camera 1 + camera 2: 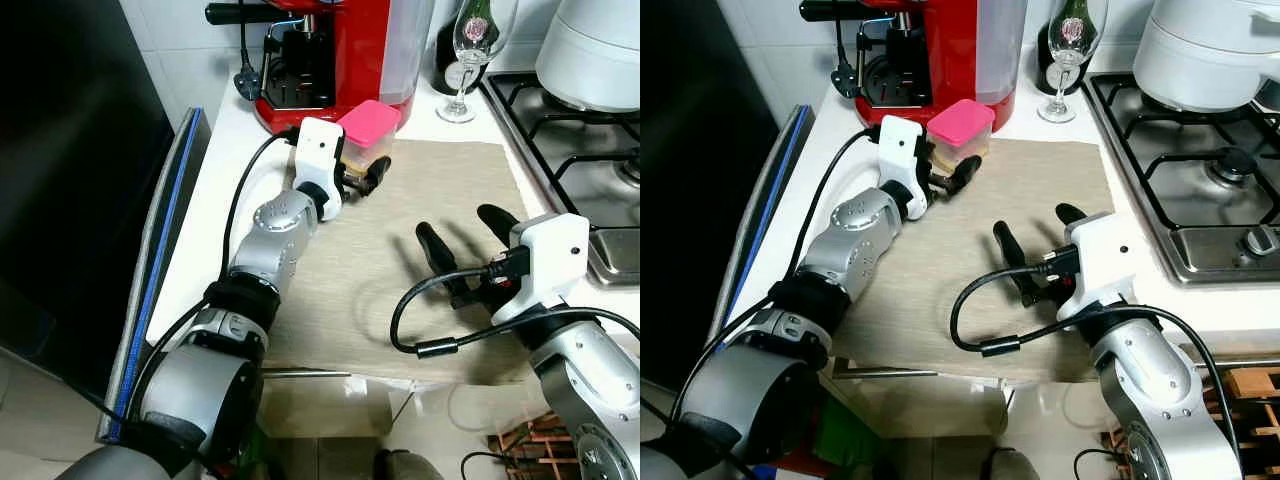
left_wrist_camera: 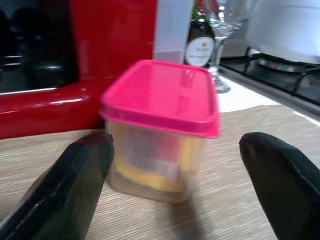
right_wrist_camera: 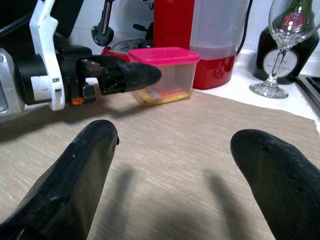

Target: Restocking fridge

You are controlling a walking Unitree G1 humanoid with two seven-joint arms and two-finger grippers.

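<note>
A clear tub with a pink lid [image 1: 368, 133] stands on the beige mat [image 1: 420, 270] on the worktop, just in front of the red coffee machine [image 1: 335, 55]. The left gripper [image 2: 175, 200] reaches up to it, jaws released, one finger either side, not clamping. The right gripper [image 1: 468, 250] hovers over the mat nearer the hob [image 1: 590, 170], jaws released and holding nothing

Glass [image 1: 478, 45]: rim cut off at top edge.
Pot [image 1: 600, 50]: cut off, upper right.
Tub [image 2: 162, 130]: blurred, contents unclear.
</note>
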